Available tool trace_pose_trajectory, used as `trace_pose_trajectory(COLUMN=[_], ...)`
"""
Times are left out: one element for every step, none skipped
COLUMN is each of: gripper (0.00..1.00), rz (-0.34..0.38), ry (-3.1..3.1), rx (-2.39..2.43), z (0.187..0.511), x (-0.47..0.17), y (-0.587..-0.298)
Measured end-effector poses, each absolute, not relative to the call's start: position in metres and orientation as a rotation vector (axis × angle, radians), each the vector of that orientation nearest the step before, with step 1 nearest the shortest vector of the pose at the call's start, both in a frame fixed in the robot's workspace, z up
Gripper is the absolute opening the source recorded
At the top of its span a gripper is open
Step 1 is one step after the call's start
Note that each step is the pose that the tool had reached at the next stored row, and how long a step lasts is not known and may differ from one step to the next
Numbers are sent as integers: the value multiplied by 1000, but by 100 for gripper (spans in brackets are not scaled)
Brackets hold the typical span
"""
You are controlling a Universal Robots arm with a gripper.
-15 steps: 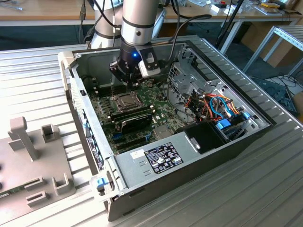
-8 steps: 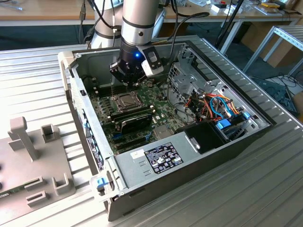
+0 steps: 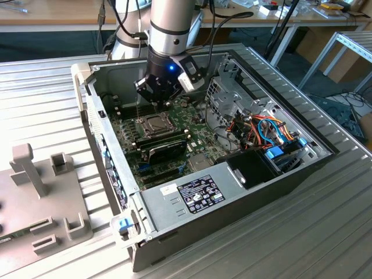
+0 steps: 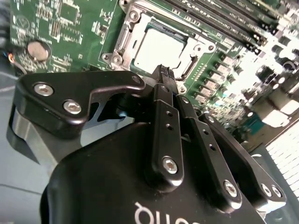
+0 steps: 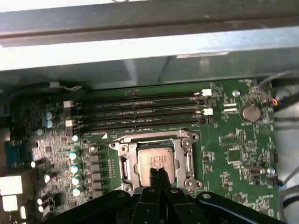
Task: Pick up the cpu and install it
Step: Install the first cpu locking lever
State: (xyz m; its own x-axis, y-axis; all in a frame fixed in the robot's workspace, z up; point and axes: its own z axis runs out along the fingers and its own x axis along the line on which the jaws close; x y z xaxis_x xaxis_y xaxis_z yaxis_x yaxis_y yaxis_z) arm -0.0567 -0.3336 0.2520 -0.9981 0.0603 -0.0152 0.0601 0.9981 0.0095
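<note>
The gripper [image 5: 158,173], its two black fingers pressed together with nothing between them, hangs just over the cpu [image 5: 156,157]. The chip lies flat inside the socket frame [image 5: 122,161] on the green motherboard [image 5: 233,140]. In both wrist views the fingertips [image 4: 164,77] cover part of the chip's edge, and whether they touch it cannot be told. In the exterior view the tips are hard to make out against the board. The arm [image 3: 171,29] stands nearly upright, reaching down into the open computer case [image 3: 244,192] on a ribbed metal table [image 3: 46,87].
</note>
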Motion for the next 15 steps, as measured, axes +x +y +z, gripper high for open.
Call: trace_pose_trajectory(gripper=[11, 11, 11, 11, 11, 11, 11, 11, 11, 11, 11, 11, 11, 11, 11], rz=[14, 12, 11, 11, 11, 11, 11, 11, 11, 11, 11, 11, 11, 11, 11], ry=[3125, 3126, 3126, 3126, 3126, 3126, 3126, 3126, 3126, 3126, 3126, 3126, 3126, 3126, 3126], rx=[68, 54, 52, 52, 52, 52, 52, 52, 51, 51, 51, 51, 51, 51, 51], z=[252, 252, 252, 252, 252, 252, 252, 252, 252, 252, 252, 252, 252, 252, 252], x=[-57, -57, -57, -57, -57, -57, -57, -58, -59, -61, -63, -65, -68, -71, -74], y=[-334, -334, -334, -334, -334, -334, -334, -334, -334, -334, -334, -334, -334, -334, -334])
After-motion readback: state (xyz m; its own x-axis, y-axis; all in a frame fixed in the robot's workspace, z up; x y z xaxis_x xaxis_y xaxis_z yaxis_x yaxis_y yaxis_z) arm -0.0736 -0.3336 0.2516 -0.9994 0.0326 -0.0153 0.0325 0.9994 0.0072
